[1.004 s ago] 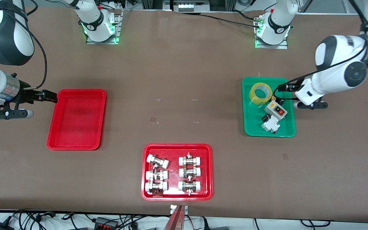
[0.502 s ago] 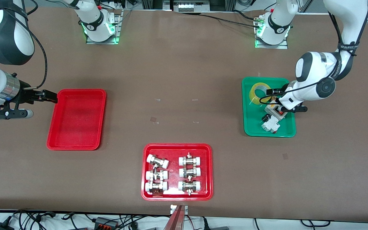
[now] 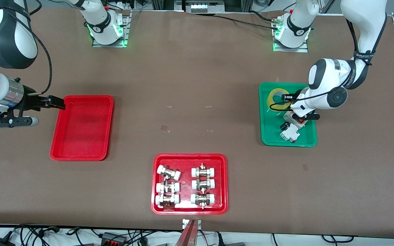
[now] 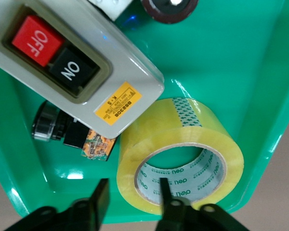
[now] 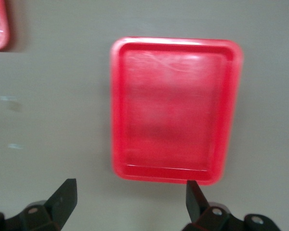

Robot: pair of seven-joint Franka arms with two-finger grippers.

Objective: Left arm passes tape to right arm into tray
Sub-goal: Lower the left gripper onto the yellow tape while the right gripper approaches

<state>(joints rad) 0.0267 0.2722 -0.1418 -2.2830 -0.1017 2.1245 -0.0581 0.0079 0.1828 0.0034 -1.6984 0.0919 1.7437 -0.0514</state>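
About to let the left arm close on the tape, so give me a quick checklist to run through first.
1. Left pincer open: ok.
2. One finger inside the tape core, one outside its wall: ok.
3. Tape lying flat in the green tray: ok.
4. Switch box clear of the fingers: ok, though it lies close against the roll.
5. Red tray free to receive: ok.
6. Right pincer open, beside the red tray: ok.

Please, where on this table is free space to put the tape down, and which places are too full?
The plain red tray holds nothing. Bare tabletop also lies between it and the green tray. The green tray is crowded: the tape, a switch box and small parts, with the left end effector open above. The fittings tray is full.
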